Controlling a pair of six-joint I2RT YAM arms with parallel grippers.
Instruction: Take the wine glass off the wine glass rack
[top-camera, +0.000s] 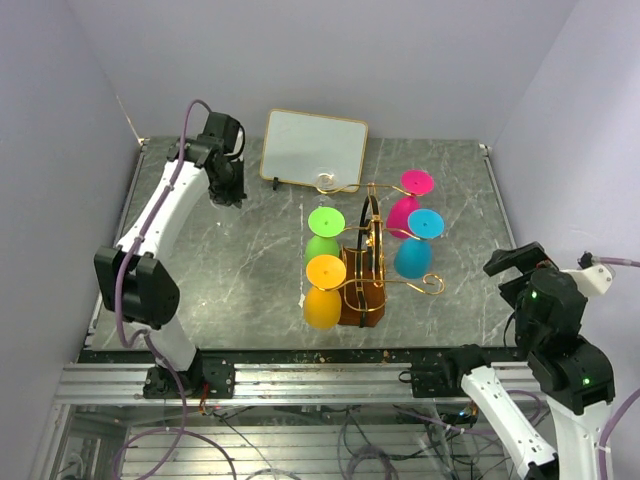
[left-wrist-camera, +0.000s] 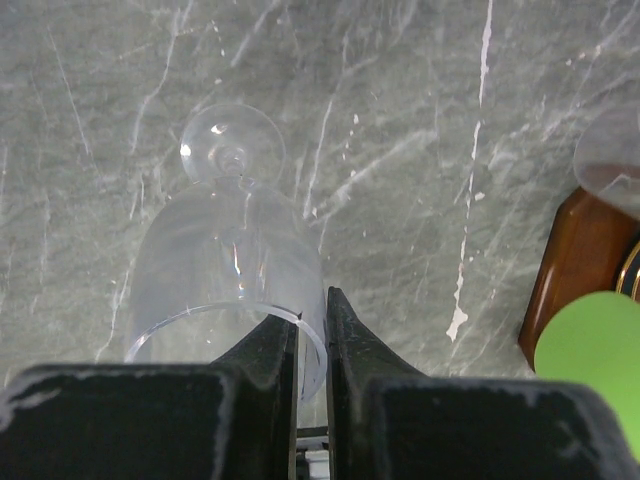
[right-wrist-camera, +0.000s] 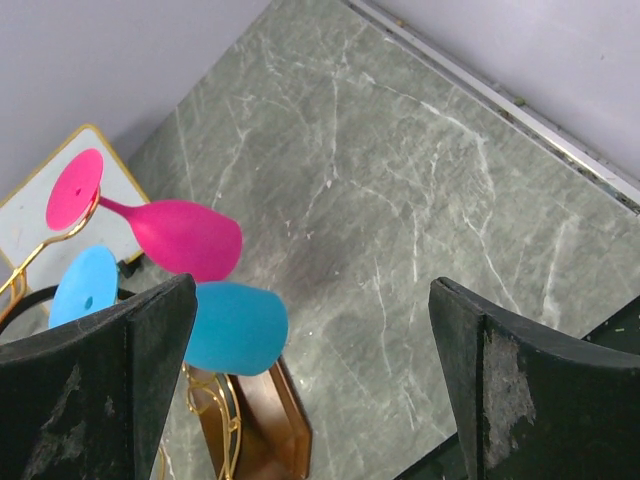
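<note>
Pale lilac walls close in a grey marbled table. Near its far-left corner the left gripper is pinched tight on the rim of a clear wine glass, foot pointing down; whether the foot touches the marble I cannot tell. The wine glass rack stands mid-table. The right gripper hangs by the right edge, its fingers wide apart. Let go off-level, the glass would likely topple; the thin rim could also slip or crack.

Left pincer covers part of the clear glass; the rack seems cut off rightward.
</note>
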